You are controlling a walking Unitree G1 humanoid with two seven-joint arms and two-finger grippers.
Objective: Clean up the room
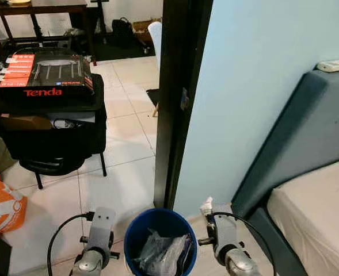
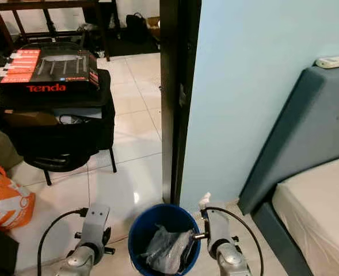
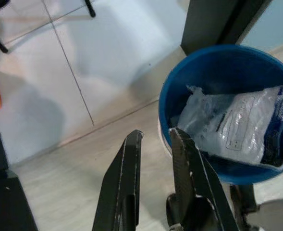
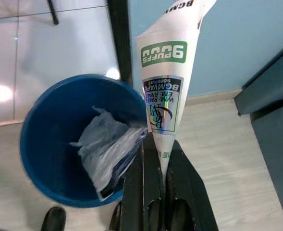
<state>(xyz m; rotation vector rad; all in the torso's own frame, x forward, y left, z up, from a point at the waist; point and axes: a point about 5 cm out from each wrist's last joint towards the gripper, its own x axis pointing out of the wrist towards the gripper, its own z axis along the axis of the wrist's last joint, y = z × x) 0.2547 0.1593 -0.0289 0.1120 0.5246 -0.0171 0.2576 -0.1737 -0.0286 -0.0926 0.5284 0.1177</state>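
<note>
The right gripper [image 4: 155, 144], clenched on a printed wrapper [image 4: 166, 82], hangs just right of the blue bin [image 4: 40, 139]; carry it left over the rim before releasing. The left gripper [image 3: 153, 139] waits, slightly parted and empty.

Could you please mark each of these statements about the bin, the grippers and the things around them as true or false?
1. The right gripper pinches a white printed wrapper. True.
2. The blue bin is empty. False: a clear plastic bag lies in it.
3. The left gripper holds a bag. False: its fingers are slightly apart and hold nothing.
4. A Tenda box lies on the black chair. True.
5. The remote lies on the floor. False: it lies on top of the blue headboard.
</note>
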